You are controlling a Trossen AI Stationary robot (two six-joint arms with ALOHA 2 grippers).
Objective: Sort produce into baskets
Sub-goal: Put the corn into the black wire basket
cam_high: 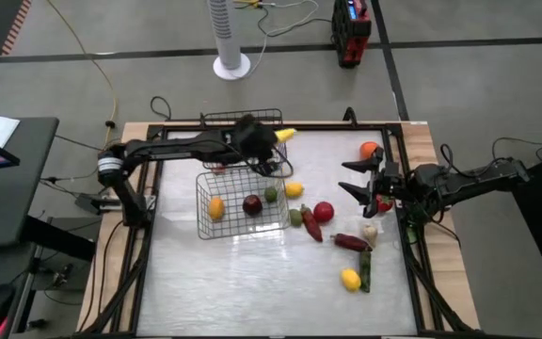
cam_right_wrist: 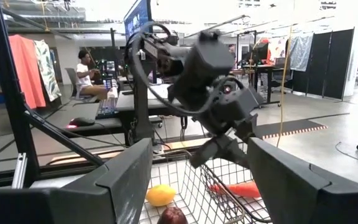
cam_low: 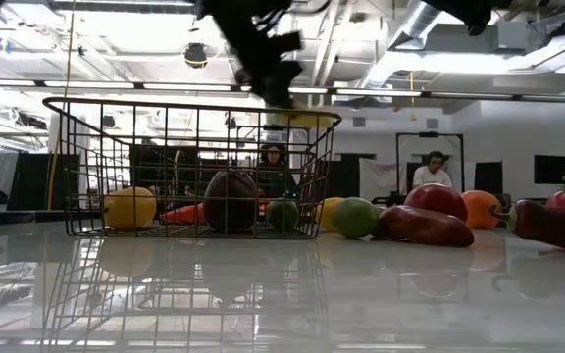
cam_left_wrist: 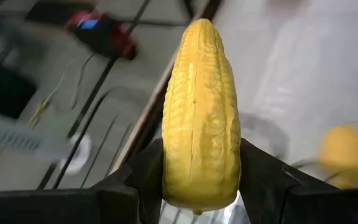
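Note:
My left gripper (cam_high: pixel 269 141) is above the table's far middle, shut on a yellow corn cob (cam_high: pixel 285 135), beside the far wire basket (cam_high: pixel 243 118). The near basket (cam_high: pixel 238 202) holds a lemon (cam_high: pixel 216 207), a dark red apple (cam_high: pixel 251 204) and a lime (cam_high: pixel 271 195). My right gripper (cam_high: pixel 346 177) is open and empty over the table's right side. Near it lie an orange (cam_high: pixel 370 149), a lemon (cam_high: pixel 294 189), a red apple (cam_high: pixel 324 211) and a dark chili (cam_high: pixel 349 242). My left gripper pinches the corn cob's thick end (cam_left_wrist: pixel 169 180) between its two fingers (cam_left_wrist: pixel 260 174), one on each side. The cob sticks out forward past the fingertips, its pointed tip (cam_left_wrist: pixel 202 28) away from the wrist. It is lifted clear of the table and of both baskets.
More produce lies on the right half: a green pepper (cam_high: pixel 295 217), a red piece (cam_high: pixel 310 226), a pale piece (cam_high: pixel 370 229), a lemon (cam_high: pixel 350 279), a dark green piece (cam_high: pixel 365 268). A black frame (cam_high: pixel 412 245) edges the table. People sit in the room behind (cam_low: pixel 430 172).

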